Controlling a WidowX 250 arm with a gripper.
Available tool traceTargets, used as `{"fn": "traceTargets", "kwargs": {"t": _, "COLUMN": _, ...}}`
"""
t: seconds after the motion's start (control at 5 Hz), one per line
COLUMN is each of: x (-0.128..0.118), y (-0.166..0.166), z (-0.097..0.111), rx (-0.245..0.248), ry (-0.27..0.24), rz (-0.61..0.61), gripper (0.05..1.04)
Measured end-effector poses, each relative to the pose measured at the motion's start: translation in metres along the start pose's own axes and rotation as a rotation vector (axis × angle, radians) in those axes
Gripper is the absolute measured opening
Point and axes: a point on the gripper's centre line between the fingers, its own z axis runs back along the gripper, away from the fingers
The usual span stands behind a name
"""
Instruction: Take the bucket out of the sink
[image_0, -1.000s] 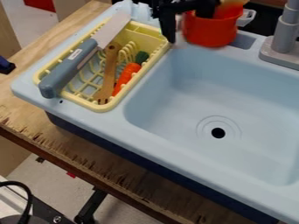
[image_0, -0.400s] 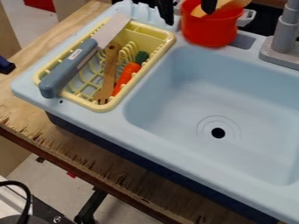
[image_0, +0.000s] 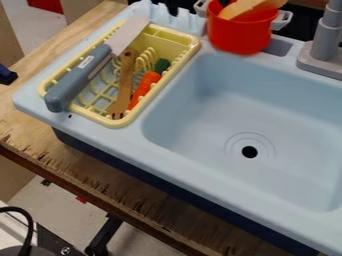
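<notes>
- The red bucket (image_0: 242, 32) is out of the basin, upright at the sink's (image_0: 127, 145) far rim, toward one o'clock of the view. The task looks all but done; letting go and clearing off cleanly would be what remains.
- A dark tip of the gripper (image_0: 225, 2) shows at the bucket's mouth; I cannot tell how far the fingers are open or whether they have hold of anything. If they catch the wall or a side lug while rising, the bucket could tip or be dragged.
- The bucket's base is close to the basin's edge. A nudge toward six o'clock could drop it back in, near the drain (image_0: 249, 152).
- A tan utensil (image_0: 248, 7) leans out of the mouth; bumped, it could be flicked out or lever the bucket over.
- A sideways swing risks the yellow rack (image_0: 107, 121) toward eleven o'clock, shifting the knife (image_0: 79, 77), or the faucet (image_0: 325, 55) at two o'clock.
</notes>
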Motion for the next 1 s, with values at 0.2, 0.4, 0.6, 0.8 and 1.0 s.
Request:
{"fn": "traceTargets", "kwargs": {"t": 0.2, "x": -0.011, "y": 0.009, "z": 0.0, "rx": 0.026, "ry": -0.025, "rz": -0.13, "gripper": 0.997}}
{"fn": "traceTargets", "kwargs": {"t": 0.4, "x": -0.029, "y": 0.016, "z": -0.005, "rx": 0.024, "ry": -0.038, "rz": -0.283, "gripper": 0.997}}
{"fn": "traceTargets", "kwargs": {"t": 0.6, "x": -0.048, "y": 0.005, "z": -0.017, "rx": 0.006, "ry": -0.035, "rz": -0.373, "gripper": 0.997}}
{"fn": "traceTargets", "kwargs": {"t": 0.8, "x": -0.071, "y": -0.019, "z": -0.027, "rx": -0.027, "ry": -0.054, "rz": -0.422, "gripper": 0.997}}
{"fn": "traceTargets", "kwargs": {"t": 1.0, "x": -0.09, "y": -0.045, "z": -0.049, "rx": 0.022, "ry": -0.044, "rz": -0.381, "gripper": 0.997}}
